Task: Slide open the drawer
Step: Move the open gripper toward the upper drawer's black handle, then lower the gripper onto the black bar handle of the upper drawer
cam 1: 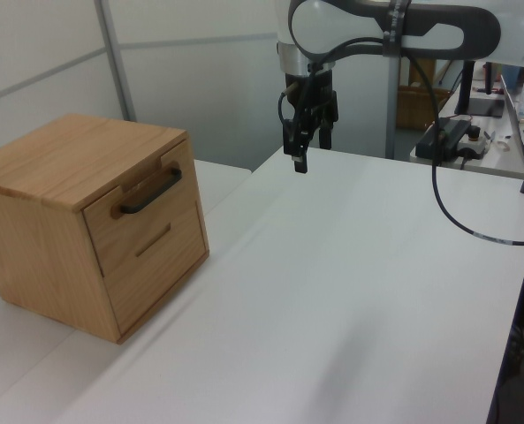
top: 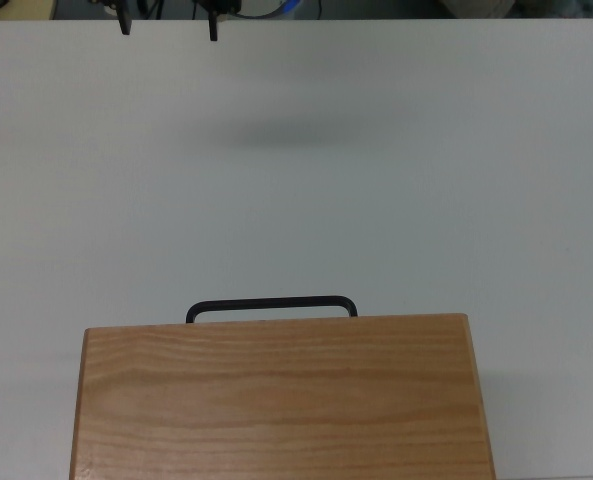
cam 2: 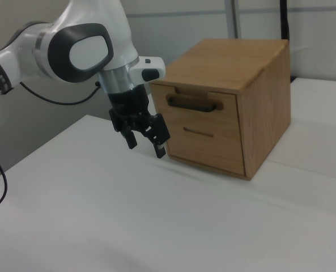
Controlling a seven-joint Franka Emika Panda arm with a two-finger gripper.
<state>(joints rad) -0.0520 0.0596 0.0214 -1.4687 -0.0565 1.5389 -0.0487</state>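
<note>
Closed drawer [cam 1: 144, 217], jaws open, well apart

1. A white table [cam 1: 350, 291] fills the scene.
2. A wooden cabinet [cam 1: 58, 221] stands on the table, at the left view's left.
3. A black power adapter [cam 1: 447, 137] lies beyond the table's far edge, beside cables.

One cabinet [cam 1: 58, 221], two drawers [cam 1: 142, 216], one handle [cam 1: 151, 193].

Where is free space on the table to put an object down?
The white table is bare between the wooden cabinet and the gripper, which hangs open above it. Only the strip before the drawer and its handle should stay free.
</note>
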